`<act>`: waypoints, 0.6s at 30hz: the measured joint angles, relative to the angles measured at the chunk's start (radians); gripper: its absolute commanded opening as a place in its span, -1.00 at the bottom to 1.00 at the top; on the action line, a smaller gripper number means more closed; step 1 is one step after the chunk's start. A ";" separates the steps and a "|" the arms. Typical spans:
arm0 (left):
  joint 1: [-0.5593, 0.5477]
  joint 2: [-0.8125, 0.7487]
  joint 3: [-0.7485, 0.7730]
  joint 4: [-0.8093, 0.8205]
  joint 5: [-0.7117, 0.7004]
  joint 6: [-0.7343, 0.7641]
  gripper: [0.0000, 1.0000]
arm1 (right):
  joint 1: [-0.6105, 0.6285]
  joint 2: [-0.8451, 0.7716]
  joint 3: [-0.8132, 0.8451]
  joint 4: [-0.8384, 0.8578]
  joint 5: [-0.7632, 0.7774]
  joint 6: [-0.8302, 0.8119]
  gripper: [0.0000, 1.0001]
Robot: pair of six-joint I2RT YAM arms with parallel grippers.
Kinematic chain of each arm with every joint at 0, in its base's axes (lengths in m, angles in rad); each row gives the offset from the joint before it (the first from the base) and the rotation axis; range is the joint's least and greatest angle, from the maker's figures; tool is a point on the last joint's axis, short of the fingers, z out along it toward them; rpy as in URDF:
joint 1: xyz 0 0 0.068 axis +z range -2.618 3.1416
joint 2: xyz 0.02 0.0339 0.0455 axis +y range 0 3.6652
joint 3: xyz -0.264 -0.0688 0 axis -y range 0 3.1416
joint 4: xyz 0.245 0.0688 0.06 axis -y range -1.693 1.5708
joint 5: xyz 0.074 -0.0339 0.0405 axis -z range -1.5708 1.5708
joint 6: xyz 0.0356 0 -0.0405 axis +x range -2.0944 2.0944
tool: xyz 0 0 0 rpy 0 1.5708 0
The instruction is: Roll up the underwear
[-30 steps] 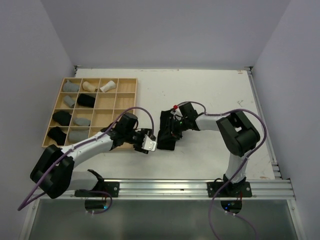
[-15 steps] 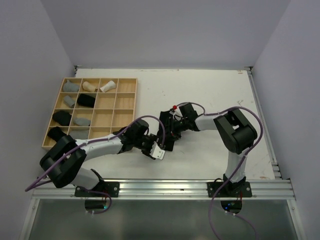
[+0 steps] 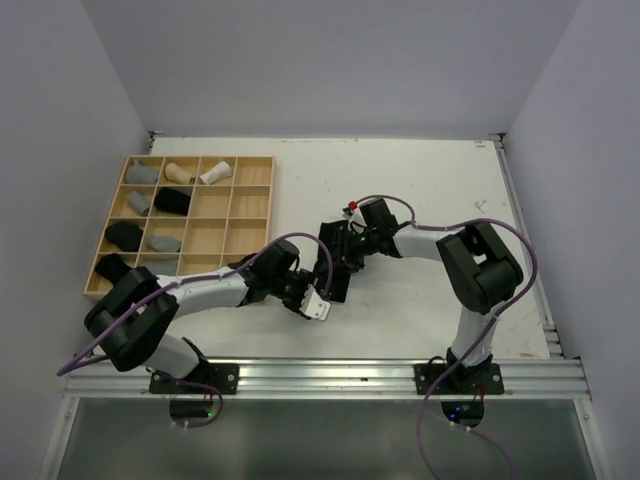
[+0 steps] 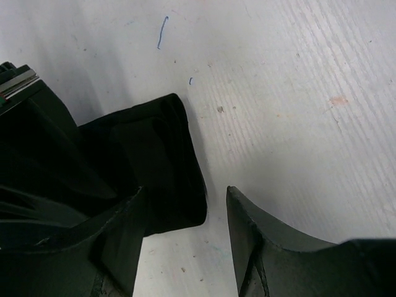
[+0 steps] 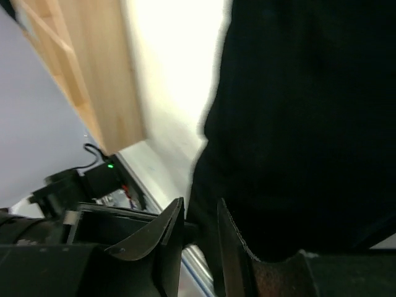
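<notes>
Lying limp, the soft black underwear (image 4: 158, 154) puts one rounded, folded corner between the parted fingers of the left gripper (image 4: 185, 198); the right gripper (image 5: 199, 210), fingers narrow, is just beside it, grip unclear.

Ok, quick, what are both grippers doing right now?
Left gripper: open, a corner of the black underwear between its jaws.
Right gripper: jaws nearly together by that underwear; grip cannot be told.

Surface: white table (image 3: 430, 190), scuffed, with faint pen marks. On it: wooden grid tray (image 3: 272, 200) at far left; black underwear (image 3: 334, 283) mid-table, well apart from the tray.
</notes>
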 measured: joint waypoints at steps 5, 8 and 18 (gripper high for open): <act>0.000 0.062 0.020 -0.026 -0.019 0.008 0.13 | -0.003 0.092 -0.018 -0.012 -0.037 -0.037 -0.37; -0.002 0.102 0.065 -0.040 -0.034 0.010 0.11 | -0.006 0.100 -0.017 -0.002 -0.057 -0.046 -0.38; -0.015 0.170 0.160 -0.124 -0.066 0.026 -0.76 | -0.015 0.129 0.003 0.004 -0.103 -0.047 -0.24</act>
